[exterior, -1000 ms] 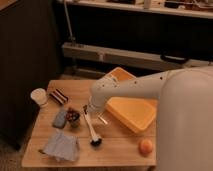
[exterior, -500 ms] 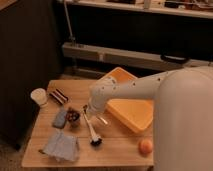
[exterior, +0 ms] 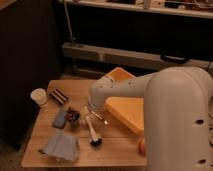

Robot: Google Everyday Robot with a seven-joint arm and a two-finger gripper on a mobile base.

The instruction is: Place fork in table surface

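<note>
Wooden tabletop is showing the fork near its middle, just beside the pincer; whether that is gripping or open, I cannot tell, nor whether rising now would drag the fork against the brush.

Dim warm light, murky shadows; pale arm brightest; hand in shade low over table surface.

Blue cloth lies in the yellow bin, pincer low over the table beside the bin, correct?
No. The camera view shows the blue cloth on the table surface, outside the yellow bin. The pincer is low over the table beside the bin.
</note>
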